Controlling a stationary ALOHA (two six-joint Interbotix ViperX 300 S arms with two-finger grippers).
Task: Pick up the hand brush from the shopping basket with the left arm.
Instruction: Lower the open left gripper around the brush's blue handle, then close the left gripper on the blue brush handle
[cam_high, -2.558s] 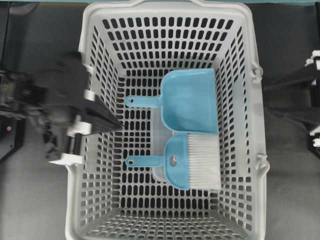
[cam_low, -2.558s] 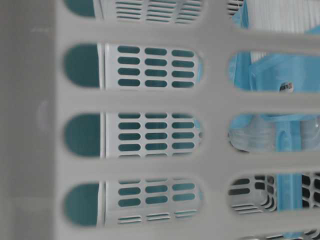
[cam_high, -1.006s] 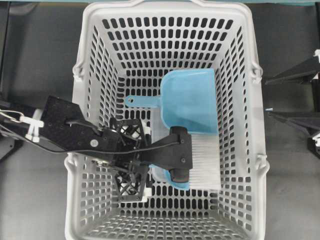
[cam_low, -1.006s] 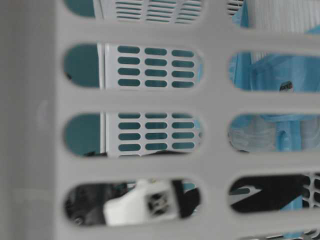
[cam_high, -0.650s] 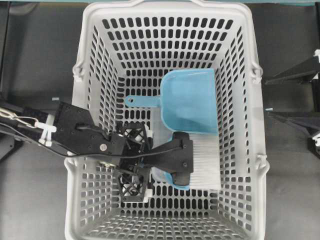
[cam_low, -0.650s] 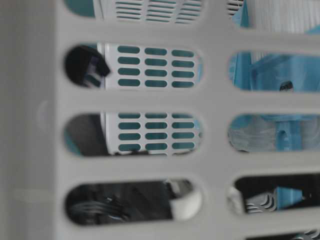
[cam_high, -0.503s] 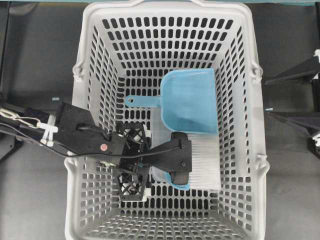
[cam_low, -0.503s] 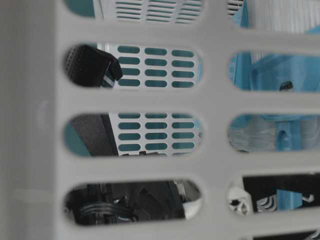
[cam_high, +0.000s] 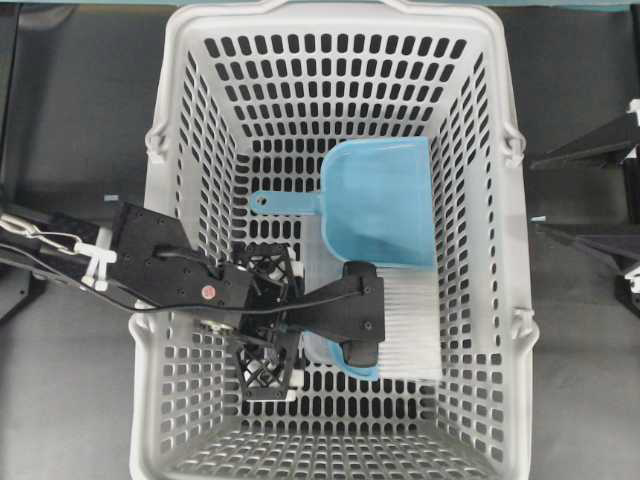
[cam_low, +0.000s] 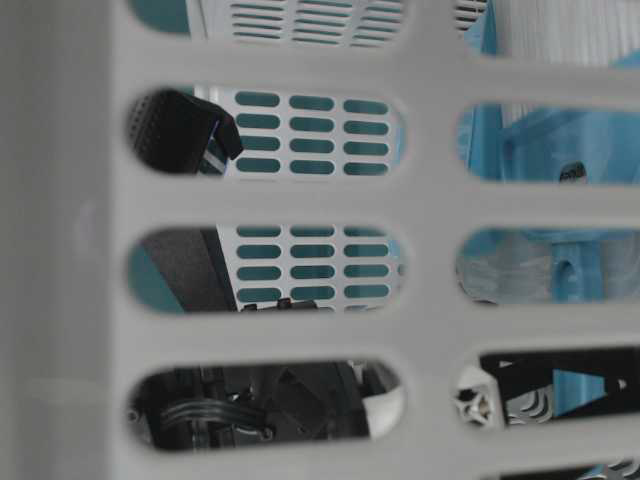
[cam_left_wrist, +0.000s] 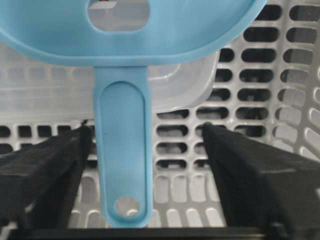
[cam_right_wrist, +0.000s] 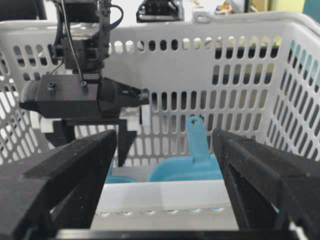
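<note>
The light-blue hand brush (cam_high: 400, 325) lies on the floor of the grey shopping basket (cam_high: 165, 120), white bristles to the right. Its thin handle (cam_left_wrist: 122, 165) points left and ends in a hole. My left gripper (cam_high: 265, 325) is down inside the basket and open, one finger on each side of the handle. In the left wrist view the left finger (cam_left_wrist: 45, 170) sits close beside the handle and the right finger (cam_left_wrist: 250, 175) stands well apart from it. My right gripper (cam_right_wrist: 162, 170) hangs open and empty outside the basket's right rim (cam_right_wrist: 165, 195).
A light-blue dustpan (cam_high: 380, 200) lies just beyond the brush, its handle (cam_right_wrist: 197, 140) pointing left. A clear plastic tub (cam_left_wrist: 170, 90) lies under the brush head. The basket walls stand close around the left arm (cam_high: 170, 275).
Over the last second the left arm has held still. Its fingers have stayed open around the brush handle. The right arm has not moved.
</note>
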